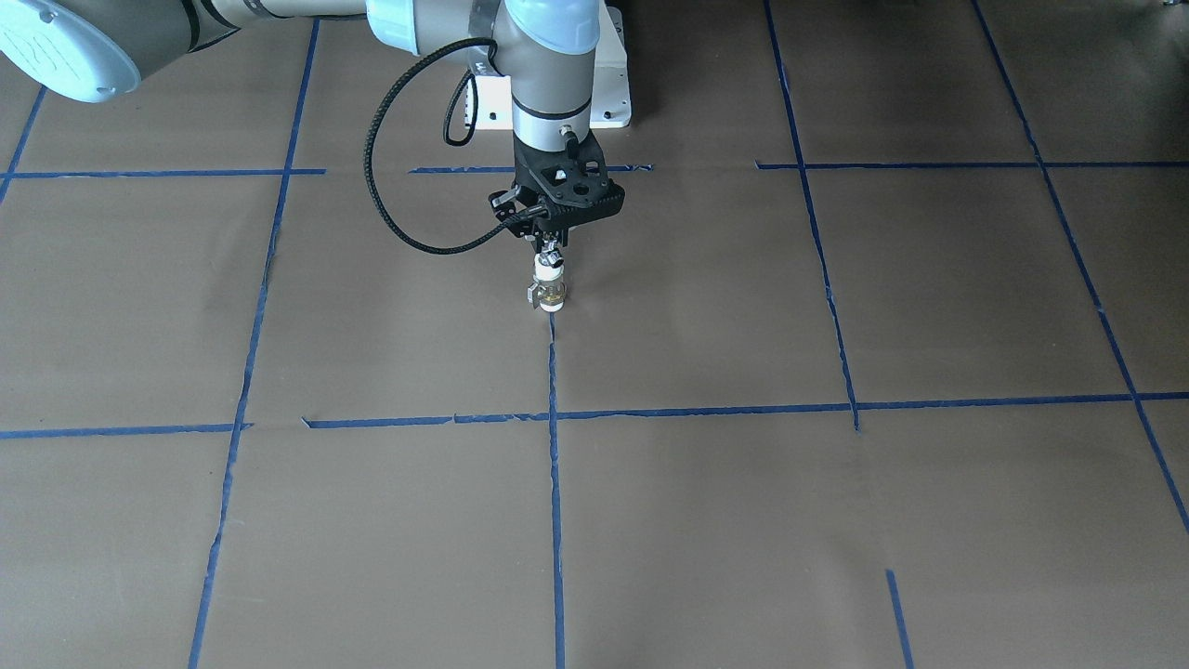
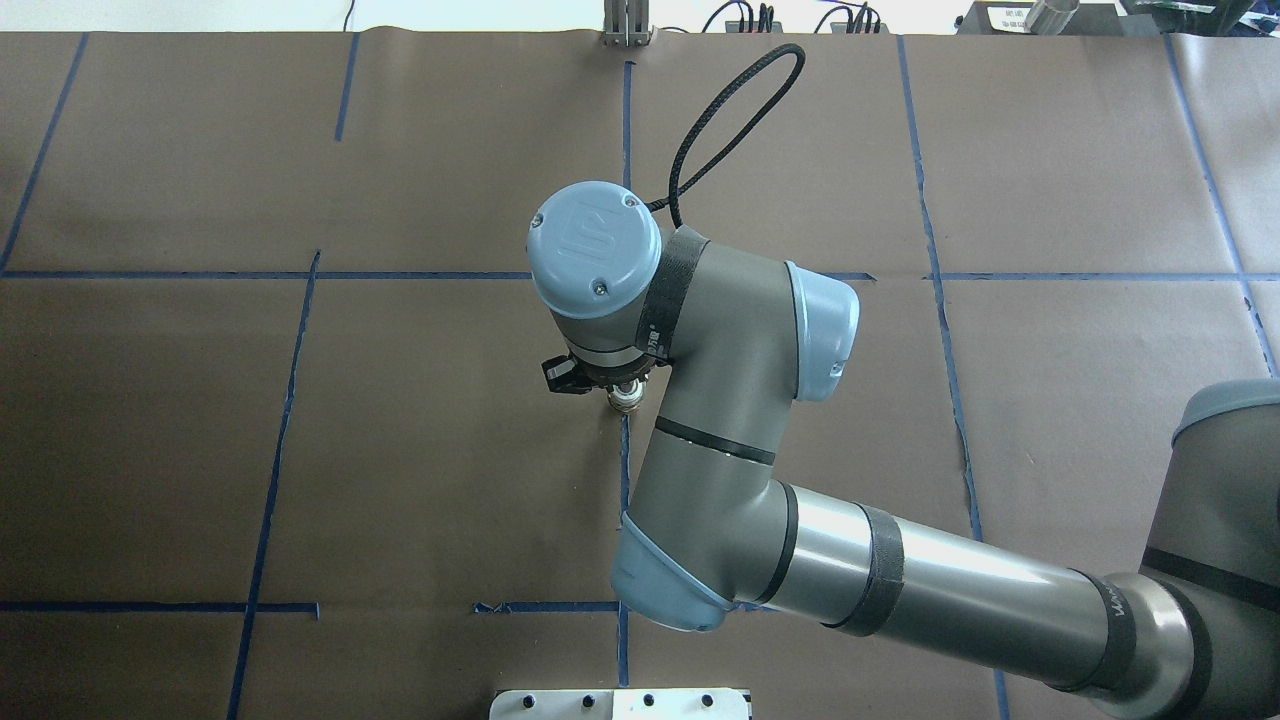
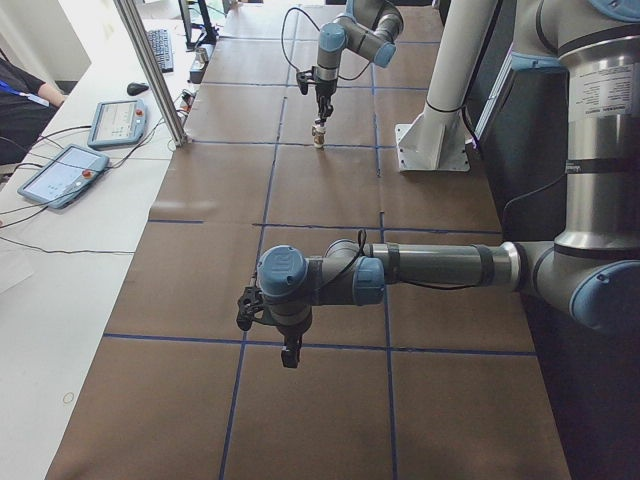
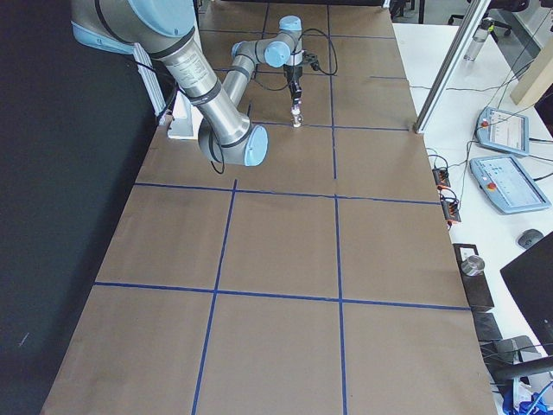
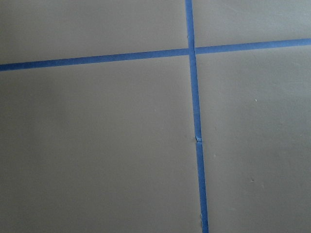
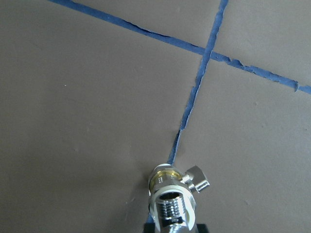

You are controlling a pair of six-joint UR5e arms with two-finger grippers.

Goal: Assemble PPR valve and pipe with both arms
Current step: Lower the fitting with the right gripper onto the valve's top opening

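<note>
Chrome-silver metal pipe fitting (image 1: 550, 253) sits pinched between the narrowed fingers of the right arm's black hand (image 1: 551, 247). Directly below it, the stubby white plastic PPR valve (image 1: 549, 284) with a brass band stands upright on the brown paper-covered desk (image 1: 743, 520), on a blue tape line (image 1: 555, 465). The left hand (image 3: 290, 357) hangs well apart; I cannot tell how far open it is.

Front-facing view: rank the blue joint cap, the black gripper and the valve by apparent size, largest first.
1. Blue joint cap, cropped by the frame and probably nearer the camera, which may exaggerate it.
2. Right gripper, black.
3. Valve, clearly smallest.
</note>
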